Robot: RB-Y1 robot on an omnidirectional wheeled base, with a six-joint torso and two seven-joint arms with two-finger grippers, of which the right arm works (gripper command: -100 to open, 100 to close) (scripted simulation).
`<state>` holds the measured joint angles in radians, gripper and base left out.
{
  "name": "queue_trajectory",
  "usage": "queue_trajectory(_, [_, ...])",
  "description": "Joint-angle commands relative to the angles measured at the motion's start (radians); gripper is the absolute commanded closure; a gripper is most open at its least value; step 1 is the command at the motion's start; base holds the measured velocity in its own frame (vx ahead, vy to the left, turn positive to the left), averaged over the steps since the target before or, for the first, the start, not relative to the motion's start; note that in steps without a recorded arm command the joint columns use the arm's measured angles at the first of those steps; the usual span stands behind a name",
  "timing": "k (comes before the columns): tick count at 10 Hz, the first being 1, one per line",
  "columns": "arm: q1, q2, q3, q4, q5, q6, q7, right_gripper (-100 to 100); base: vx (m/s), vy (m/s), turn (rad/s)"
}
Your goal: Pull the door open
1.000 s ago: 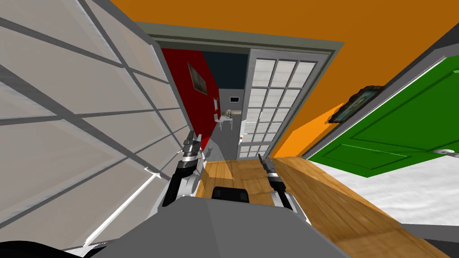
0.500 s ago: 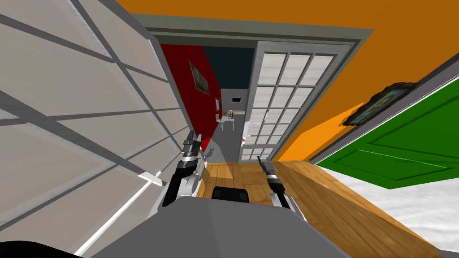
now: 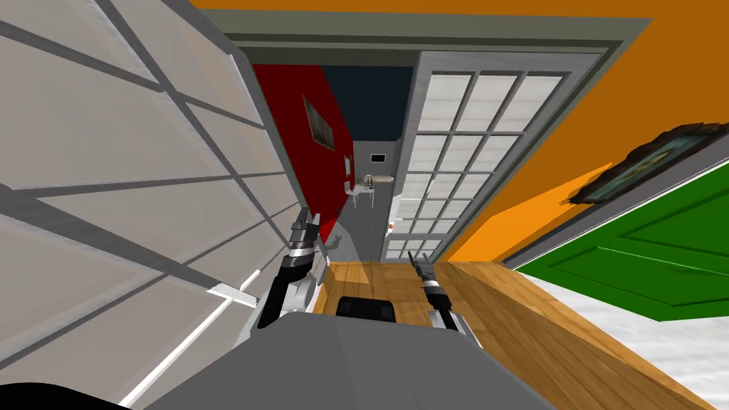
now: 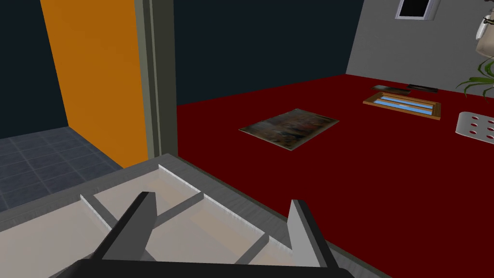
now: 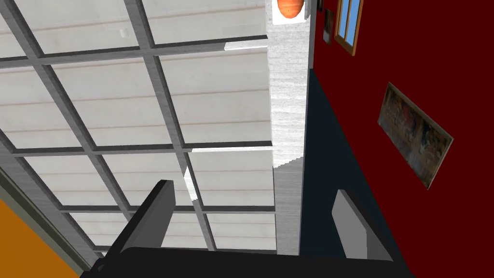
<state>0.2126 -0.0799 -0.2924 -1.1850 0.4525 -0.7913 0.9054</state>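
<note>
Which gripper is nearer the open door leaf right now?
Left. The left gripper sits right beside the open leaf; the right gripper hangs across the doorway, before the closed leaf.

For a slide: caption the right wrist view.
Open right gripper facing the edge of the white paned door, red wall beside.

left gripper (image 3: pixel 307 216): held forward, fingers apart | right gripper (image 3: pixel 413 252): held forward, fingers apart

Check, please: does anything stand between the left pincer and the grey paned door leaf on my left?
Nothing visible does. The left pincer is open, and the framed edge of the door leaf lies directly before it, with no object between the two.
</note>
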Motion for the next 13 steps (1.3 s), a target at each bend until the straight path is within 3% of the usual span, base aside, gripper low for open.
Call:
queue_trajectory(1, [-0.005, 0.004, -0.009, 0.034, 0.008, -0.016, 0.027, -100, 0.115, 0.025, 0.056])
queue_trajectory(9, [-0.050, 0.032, -0.058, 0.224, 0.060, -0.080, 0.178, -100, 0.147, 0.010, 0.065])
queue_trajectory(12, [-0.062, 0.044, -0.072, 0.276, 0.075, -0.098, 0.219, -100, 0.148, -0.029, 0.052])
queue_trajectory(13, [-0.061, 0.037, -0.070, 0.270, 0.070, -0.097, 0.207, -100, 0.064, -0.014, 0.011])
